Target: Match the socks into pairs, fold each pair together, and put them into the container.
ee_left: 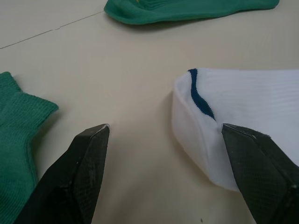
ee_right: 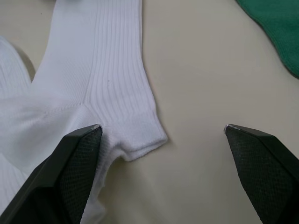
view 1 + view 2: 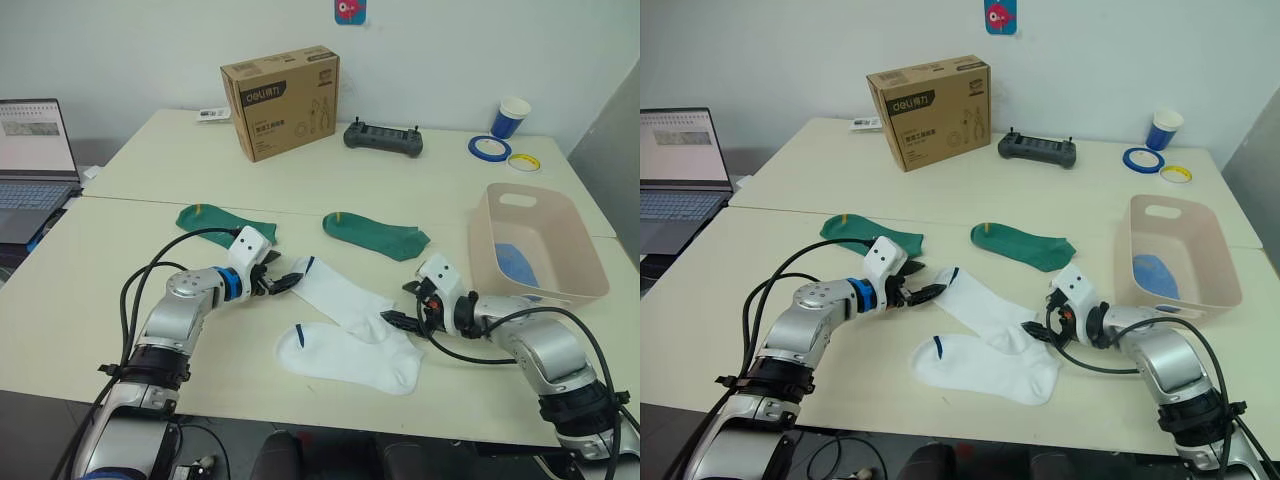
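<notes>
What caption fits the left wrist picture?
Open left tool beside the ribbed white cotton sock's blue-marked toe on the cream table.

Even, bright overhead lighting; soft faint shadows beneath the white socks [image 3: 345,335]. No glare on the table [image 3: 90,280]. Head views sharp. Wrist views soften toward the near fingertips [image 1: 96,140].

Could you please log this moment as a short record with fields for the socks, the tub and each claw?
white socks: two, overlapping at table centre
green socks: two, lying apart, left one, right one
blue sock: inside the container
container: on the table's right side
left claw: open, at the upper white sock's toe
right claw: open, at that sock's cuff end
</notes>
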Motion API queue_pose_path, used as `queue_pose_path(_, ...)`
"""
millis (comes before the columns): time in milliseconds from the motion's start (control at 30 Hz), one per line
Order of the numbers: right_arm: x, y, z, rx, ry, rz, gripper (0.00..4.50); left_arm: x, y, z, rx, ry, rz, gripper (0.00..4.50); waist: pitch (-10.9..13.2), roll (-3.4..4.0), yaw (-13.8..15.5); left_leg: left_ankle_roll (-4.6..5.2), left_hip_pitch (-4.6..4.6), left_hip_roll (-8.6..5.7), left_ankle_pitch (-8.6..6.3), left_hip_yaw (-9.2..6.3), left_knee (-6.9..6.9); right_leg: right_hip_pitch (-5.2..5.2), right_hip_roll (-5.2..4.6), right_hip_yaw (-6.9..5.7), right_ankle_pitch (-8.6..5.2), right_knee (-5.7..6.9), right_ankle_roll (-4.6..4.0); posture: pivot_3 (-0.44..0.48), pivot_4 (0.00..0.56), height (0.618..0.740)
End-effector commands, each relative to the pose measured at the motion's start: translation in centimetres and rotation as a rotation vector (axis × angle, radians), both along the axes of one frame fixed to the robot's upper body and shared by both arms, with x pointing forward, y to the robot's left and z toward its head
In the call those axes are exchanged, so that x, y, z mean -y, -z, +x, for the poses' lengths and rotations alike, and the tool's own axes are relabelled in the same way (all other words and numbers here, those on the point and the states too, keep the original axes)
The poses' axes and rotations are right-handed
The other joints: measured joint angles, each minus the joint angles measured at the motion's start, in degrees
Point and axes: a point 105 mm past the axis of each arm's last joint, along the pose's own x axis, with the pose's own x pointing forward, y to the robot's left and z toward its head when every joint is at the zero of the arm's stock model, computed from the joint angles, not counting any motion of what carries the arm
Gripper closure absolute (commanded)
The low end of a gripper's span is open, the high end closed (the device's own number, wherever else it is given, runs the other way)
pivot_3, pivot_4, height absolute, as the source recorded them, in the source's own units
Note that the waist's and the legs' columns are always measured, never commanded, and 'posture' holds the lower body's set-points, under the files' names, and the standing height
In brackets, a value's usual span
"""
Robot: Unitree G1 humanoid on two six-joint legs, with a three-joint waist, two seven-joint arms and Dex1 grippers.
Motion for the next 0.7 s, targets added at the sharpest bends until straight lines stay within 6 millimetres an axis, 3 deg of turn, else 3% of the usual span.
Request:
queue_pose_path(33,-0.7,-1.2,-0.7,0.02,-0.055,0.005,0.0,0.5,-0.8,0.4,0.037,0.018,0.009,0.55,0.0,0.0,0.0,0.0,0.0,0.01,0.0,0.0,0.0,0.0,0.01,0.0,0.0,0.0,0.0,0.0,0.15,0.74)
queue_pose_path(167,-0.8,-1.3,-0.8,0.01,-0.056,0.012,0.0,0.8,-0.5,0.3,0.027,0.033,0.01,1.39,0.0,0.0,-0.1,0.0,0.01,0.0,0.0,0.0,0.0,0.01,0.01,0.01,0.0,0.01,0.01,0.0,0.15,0.74)
queue_pose_path(467,-1.1,-1.3,-0.6,-0.003,-0.057,0.048,3.18,1.0,-0.5,0.2,0.018,0.044,0.004,4.48,0.0,0.0,-0.1,0.0,0.03,0.01,0.0,0.0,0.0,0.02,0.01,0.01,0.0,0.01,0.01,0.0,0.15,0.74)
queue_pose_path(567,-1.2,-1.4,-0.4,-0.005,-0.053,0.06,4.3,1.0,-0.5,0.2,0.019,0.044,0.003,4.5,0.0,0.0,-0.1,0.0,0.04,0.01,0.0,-0.01,0.0,0.02,0.02,0.01,0.0,0.03,0.01,0.0,0.15,0.74)
queue_pose_path(700,-1.2,-1.8,0.3,-0.012,-0.02,0.106,4.45,0.9,-0.7,0.1,0.023,0.039,-0.003,4.5,0.0,0.0,-0.1,0.0,0.04,0.01,0.0,0.0,0.01,0.03,0.02,0.01,0.01,0.03,0.01,0.0,0.15,0.74)
